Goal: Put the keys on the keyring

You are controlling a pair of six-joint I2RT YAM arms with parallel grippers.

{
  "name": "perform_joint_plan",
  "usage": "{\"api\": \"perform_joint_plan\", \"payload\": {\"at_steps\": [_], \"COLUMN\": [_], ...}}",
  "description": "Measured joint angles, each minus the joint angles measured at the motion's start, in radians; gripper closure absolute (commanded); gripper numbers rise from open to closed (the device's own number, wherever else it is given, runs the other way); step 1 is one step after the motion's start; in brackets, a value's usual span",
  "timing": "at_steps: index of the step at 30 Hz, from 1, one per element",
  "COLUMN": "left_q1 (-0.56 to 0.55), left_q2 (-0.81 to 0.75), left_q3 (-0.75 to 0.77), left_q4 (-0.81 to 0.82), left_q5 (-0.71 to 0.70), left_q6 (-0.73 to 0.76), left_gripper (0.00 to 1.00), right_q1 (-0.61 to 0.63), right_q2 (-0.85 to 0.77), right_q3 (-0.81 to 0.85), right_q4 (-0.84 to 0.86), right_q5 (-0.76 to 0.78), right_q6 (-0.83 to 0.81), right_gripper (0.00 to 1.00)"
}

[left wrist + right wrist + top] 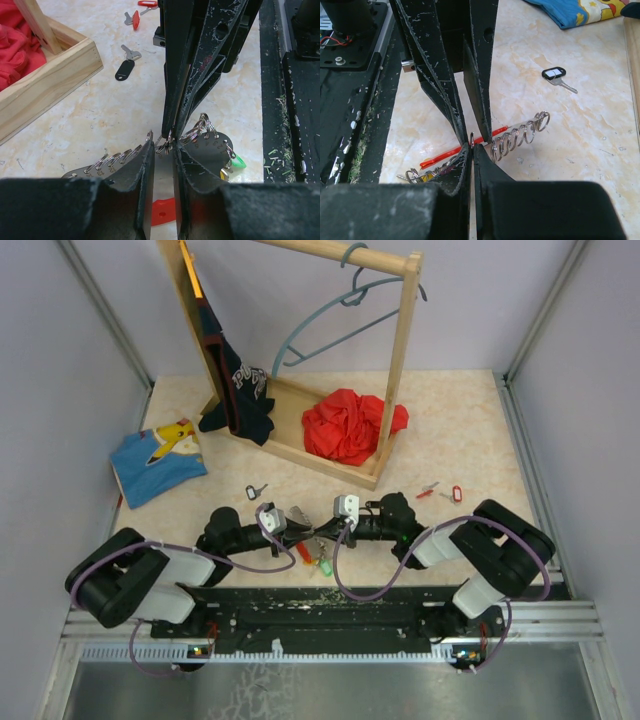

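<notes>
The keyring (pixel 312 552) lies at the near centre: a metal strip (pixel 100 165) with a row of silver split rings (pixel 520 136), a red strap (pixel 440 156), and green (pixel 239 161) and yellow tabs. My left gripper (pixel 163 148) is slightly open at the split rings. My right gripper (pixel 472 146) faces it tip to tip and is shut on one split ring. Both meet in the top view, left gripper (pixel 302 533) and right gripper (pixel 320 532). Red-headed keys (pixel 427 490) lie loose at the right, also in the left wrist view (pixel 136 19). A black-headed key (pixel 257 491) lies to the left.
A wooden rack (pixel 400 360) with a grey hanger stands at the back, its base holding a red cloth (pixel 350 425) and a navy shirt (pixel 238 390). A blue cartoon shirt (pixel 158 460) lies at the far left. The rack's base corner (pixel 75 60) is near the left gripper.
</notes>
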Motion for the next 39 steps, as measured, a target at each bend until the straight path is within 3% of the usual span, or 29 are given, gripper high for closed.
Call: {"api": "perform_joint_plan", "payload": {"at_steps": [13,21,27,31,36,39], "left_q1": [0.000,0.000,0.000,0.000,0.000,0.000], "left_q2": [0.013,0.013,0.012,-0.003,-0.018,-0.019], "left_q3": [0.002,0.005,0.005,0.016,0.033,0.035], "left_q4": [0.005,0.004,0.004,-0.008,-0.089,-0.133], "left_q5": [0.000,0.000,0.000,-0.001,-0.024,-0.040], "left_q6": [-0.003,-0.006,-0.006,-0.003,0.011,0.017], "left_gripper": [0.79,1.00,1.00,1.00,1.00,1.00], "right_q1": [-0.001,-0.001,-0.001,0.000,0.000,-0.001], "right_q2": [-0.003,-0.003,-0.012,-0.072,-0.238,-0.320], "right_q3": [0.000,0.000,0.000,0.000,0.006,0.036], "right_q4": [0.000,-0.001,-0.008,-0.073,-0.225,-0.377], "right_q5": [0.000,-0.001,0.014,0.051,0.153,0.235], "right_q6": [0.002,0.008,0.013,0.035,0.073,0.110], "right_gripper": [1.00,1.00,1.00,0.84,0.80,0.67]}}
